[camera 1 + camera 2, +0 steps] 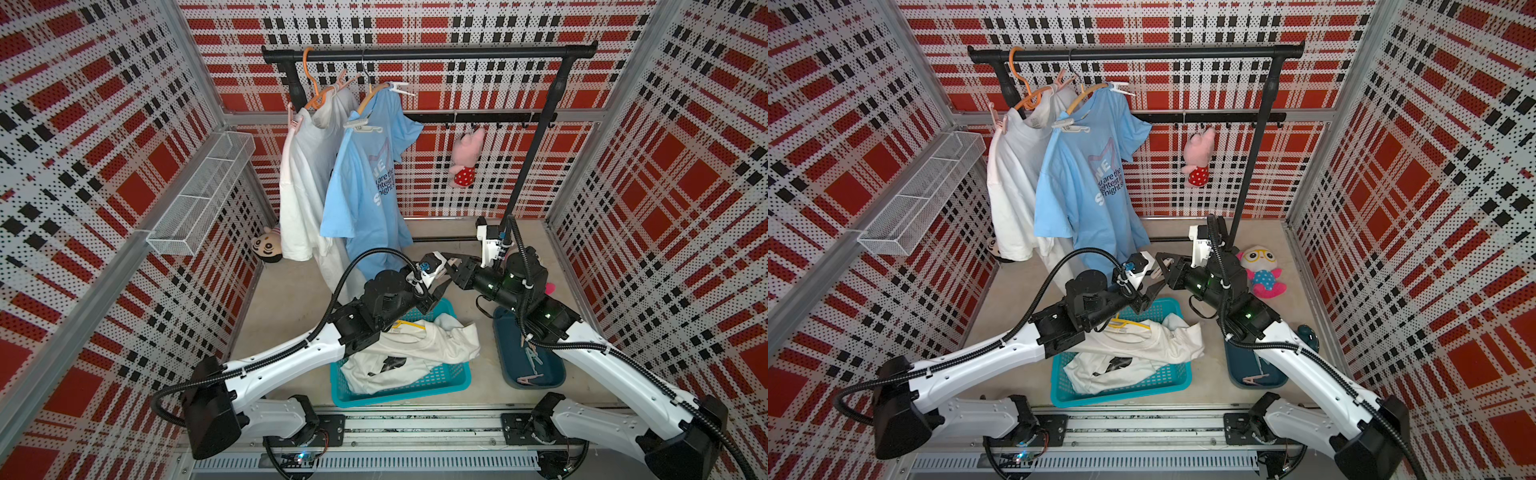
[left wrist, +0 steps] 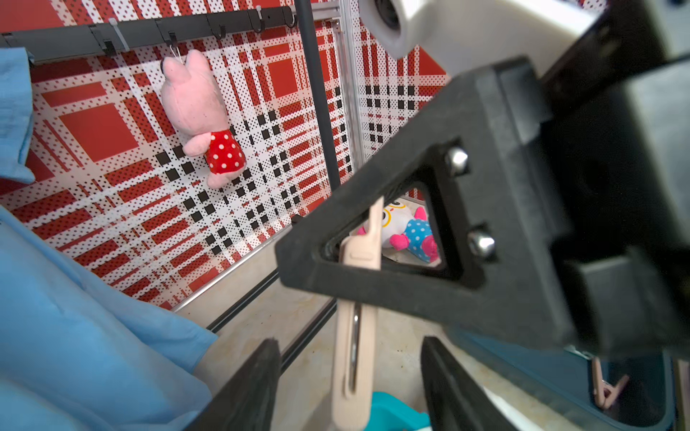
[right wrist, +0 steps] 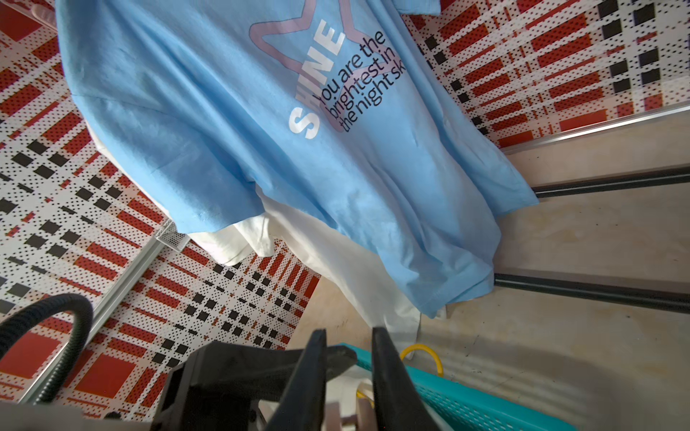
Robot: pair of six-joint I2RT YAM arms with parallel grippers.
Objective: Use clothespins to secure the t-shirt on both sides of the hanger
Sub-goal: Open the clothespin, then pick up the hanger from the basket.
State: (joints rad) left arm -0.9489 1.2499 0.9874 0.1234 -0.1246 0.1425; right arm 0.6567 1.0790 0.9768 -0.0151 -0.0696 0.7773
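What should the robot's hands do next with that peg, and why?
Probably ease the left gripper back. It stands open on either side of the clothespin without touching it, while the right gripper seems to pinch it, so the left looks free to leave.

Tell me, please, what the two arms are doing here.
The arms meet near the basket, apparently passing a beige clothespin between them. The right gripper is shut on it; the left gripper stands open around it, not touching. On the rail, the blue t-shirt and a white t-shirt already hang clipped at both shoulders. Another white shirt lies in the basket, and spare pins lie in the dark tray.
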